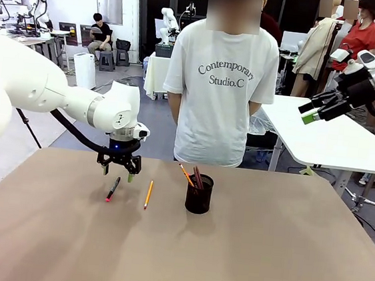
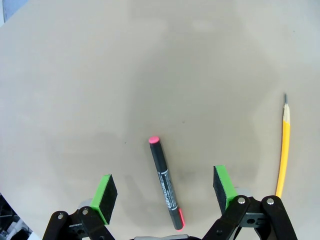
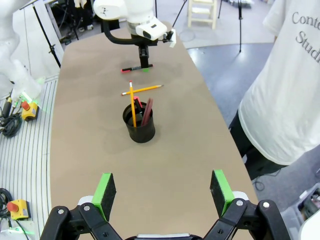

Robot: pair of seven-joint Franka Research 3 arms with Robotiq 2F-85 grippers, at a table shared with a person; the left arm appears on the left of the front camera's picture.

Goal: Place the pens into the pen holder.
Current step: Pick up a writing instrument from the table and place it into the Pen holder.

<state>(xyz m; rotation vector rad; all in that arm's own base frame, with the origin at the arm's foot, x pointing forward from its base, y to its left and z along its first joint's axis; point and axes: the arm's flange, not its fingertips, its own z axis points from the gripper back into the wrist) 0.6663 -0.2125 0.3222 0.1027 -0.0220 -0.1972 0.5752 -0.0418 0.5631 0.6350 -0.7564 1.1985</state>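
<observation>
- Your left gripper (image 1: 119, 168) has its fingers (image 2: 106, 192) spread wide and holds nothing. In the left wrist view the two green pads straddle the black marker without touching it.
- Your right gripper (image 1: 308, 113) is also spread wide and empty. It hangs high at 2 o'clock from the pen holder, well apart from everything on the table.
- The brown table (image 1: 262, 256) runs across your front view.
- A person (image 1: 218, 103) in a white T-shirt stands at its far edge, at 12 o'clock from the holder.
- The pen holder (image 1: 199, 194), a black mesh cup, stands upright near the table's middle. An orange pencil (image 1: 186, 174) and dark pens (image 1: 198, 177) lean inside it.
- The yellow pencil (image 1: 148, 195) lies flat on the table at 9 o'clock from the holder, near it.
- The black marker (image 1: 112, 189), with pinkish-red ends, lies flat farther out at 9 o'clock, just beside the pencil and under the left gripper. In the wrist view its far end points toward 11 o'clock.
</observation>
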